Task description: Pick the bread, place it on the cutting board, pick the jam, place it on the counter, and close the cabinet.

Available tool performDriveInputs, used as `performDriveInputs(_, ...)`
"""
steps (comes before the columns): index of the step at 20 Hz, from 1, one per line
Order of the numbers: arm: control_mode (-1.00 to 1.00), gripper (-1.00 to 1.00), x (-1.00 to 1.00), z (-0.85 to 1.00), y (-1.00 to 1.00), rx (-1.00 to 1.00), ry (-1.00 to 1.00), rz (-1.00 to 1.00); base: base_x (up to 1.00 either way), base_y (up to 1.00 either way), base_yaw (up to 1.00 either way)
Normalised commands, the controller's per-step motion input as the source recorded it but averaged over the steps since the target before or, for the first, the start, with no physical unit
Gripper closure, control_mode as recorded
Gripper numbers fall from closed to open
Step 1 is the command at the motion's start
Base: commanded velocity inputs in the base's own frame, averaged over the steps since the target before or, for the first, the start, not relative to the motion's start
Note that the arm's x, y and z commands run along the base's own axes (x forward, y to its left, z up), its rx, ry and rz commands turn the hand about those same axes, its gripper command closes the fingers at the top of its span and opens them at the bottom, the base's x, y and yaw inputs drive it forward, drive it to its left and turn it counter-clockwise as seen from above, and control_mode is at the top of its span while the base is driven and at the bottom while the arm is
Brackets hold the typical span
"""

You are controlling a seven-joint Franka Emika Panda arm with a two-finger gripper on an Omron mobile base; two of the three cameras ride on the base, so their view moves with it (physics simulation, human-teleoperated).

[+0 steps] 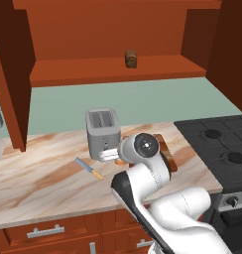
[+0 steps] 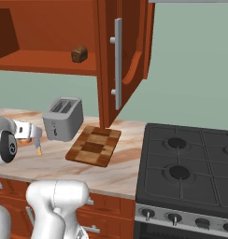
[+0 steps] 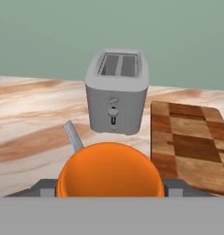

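The orange jam (image 3: 109, 170) sits between my fingers (image 3: 46, 187), and my gripper (image 3: 109, 187) is shut on it. It hangs low over the marbled counter (image 3: 26, 124), in front of the toaster and left of the checkered cutting board (image 3: 192, 147). In the left base view my gripper (image 1: 110, 155) points at the toaster, and the arm hides most of the cutting board (image 1: 168, 154). The dark bread (image 1: 131, 58) stands on the shelf of the cabinet (image 1: 118, 72), whose doors are open. The right base view shows the bread (image 2: 79, 54), the cutting board (image 2: 94, 145) and my gripper (image 2: 31, 131).
A grey toaster (image 1: 103, 131) stands mid-counter, with an orange-handled knife (image 1: 89, 168) lying left of it. The open cabinet door (image 2: 120, 60) hangs over the board's far end. A black stove (image 2: 190, 168) adjoins the counter on the right.
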Motion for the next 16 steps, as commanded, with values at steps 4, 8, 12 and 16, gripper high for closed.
performDriveInputs(4,-1.00,1.00,0.05,-0.29,0.27,0.00,0.03,0.00,0.00,0.00,0.00)
performDriveInputs(8,-1.00,1.00,0.13,-0.37,0.30,0.00,0.00,0.00,0.00,0.00,0.00)
performDriveInputs(12,-1.00,1.00,0.16,-0.35,0.31,0.00,0.00,0.00,0.00,0.00,0.00)
performDriveInputs(16,-1.00,1.00,0.17,-0.32,0.34,0.00,0.02,0.00,0.00,0.00,0.00)
